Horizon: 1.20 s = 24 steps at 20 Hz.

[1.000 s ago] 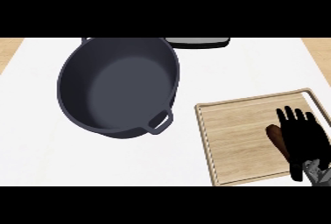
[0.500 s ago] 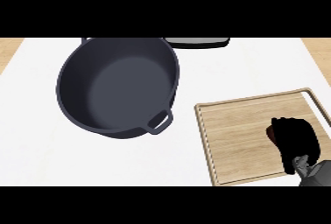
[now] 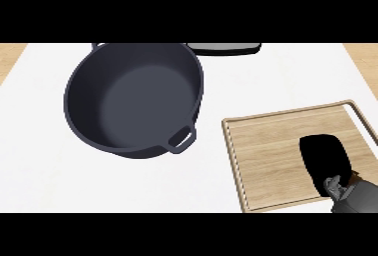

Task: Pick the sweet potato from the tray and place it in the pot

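Observation:
My right hand (image 3: 323, 159) lies over the right part of the wooden tray (image 3: 269, 150), coming in from the lower right corner. Its fingers are curled down into a compact black shape that covers the sweet potato, so the potato is almost wholly hidden. The large dark grey oval pot (image 3: 136, 100) stands to the left of the tray with nothing in it, and its near handle (image 3: 182, 141) points toward the tray's left edge. My left hand shows nowhere.
A dark flat object with a grey top (image 3: 223, 48) sits at the counter's far edge, just behind the pot. White counter (image 3: 280, 80) lies between the pot and the tray's far rim. Wood-coloured strips show at both top corners.
The right hand's fingers were straight over the brown sweet potato a second ago. They have since curled down round it, and the potato is now hidden. Pot and tray have not moved.

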Available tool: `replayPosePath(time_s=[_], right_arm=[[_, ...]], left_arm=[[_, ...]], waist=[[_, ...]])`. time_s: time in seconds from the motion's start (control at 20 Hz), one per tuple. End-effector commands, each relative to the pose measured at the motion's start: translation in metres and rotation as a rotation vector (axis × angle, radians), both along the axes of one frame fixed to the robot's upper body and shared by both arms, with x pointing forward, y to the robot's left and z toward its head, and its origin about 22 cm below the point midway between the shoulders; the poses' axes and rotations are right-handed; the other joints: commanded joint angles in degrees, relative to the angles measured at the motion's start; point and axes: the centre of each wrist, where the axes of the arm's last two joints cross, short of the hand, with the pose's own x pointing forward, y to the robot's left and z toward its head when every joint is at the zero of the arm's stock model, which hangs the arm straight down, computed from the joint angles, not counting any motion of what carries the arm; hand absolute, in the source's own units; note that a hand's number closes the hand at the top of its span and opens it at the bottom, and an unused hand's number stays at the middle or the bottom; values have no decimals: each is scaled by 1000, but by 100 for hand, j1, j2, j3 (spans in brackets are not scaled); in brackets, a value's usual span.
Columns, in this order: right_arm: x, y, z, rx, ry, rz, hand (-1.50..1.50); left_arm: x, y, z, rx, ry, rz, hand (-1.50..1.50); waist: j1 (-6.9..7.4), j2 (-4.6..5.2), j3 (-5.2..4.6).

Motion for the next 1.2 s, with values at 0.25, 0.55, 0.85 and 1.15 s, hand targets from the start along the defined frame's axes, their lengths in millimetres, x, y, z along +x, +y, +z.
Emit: replayPosePath(time_s=[0.25, 0.55, 0.85, 1.15], right_arm=[[-88, 153, 10, 472, 334, 911, 150], [-105, 204, 44, 562, 248, 1228, 150], [-110, 226, 94, 771, -74, 1305, 150], [-109, 223, 129, 955, -294, 1278, 150]], left_arm=[[84, -49, 39, -113, -380, -280, 0], [102, -62, 40, -153, -419, -257, 0], [92, -55, 35, -151, -391, -213, 0], [91, -46, 40, -131, -401, -176, 0]], waist=[[554, 112, -42], [148, 21, -48], [-85, -70, -40], [-266, -58, -37]])
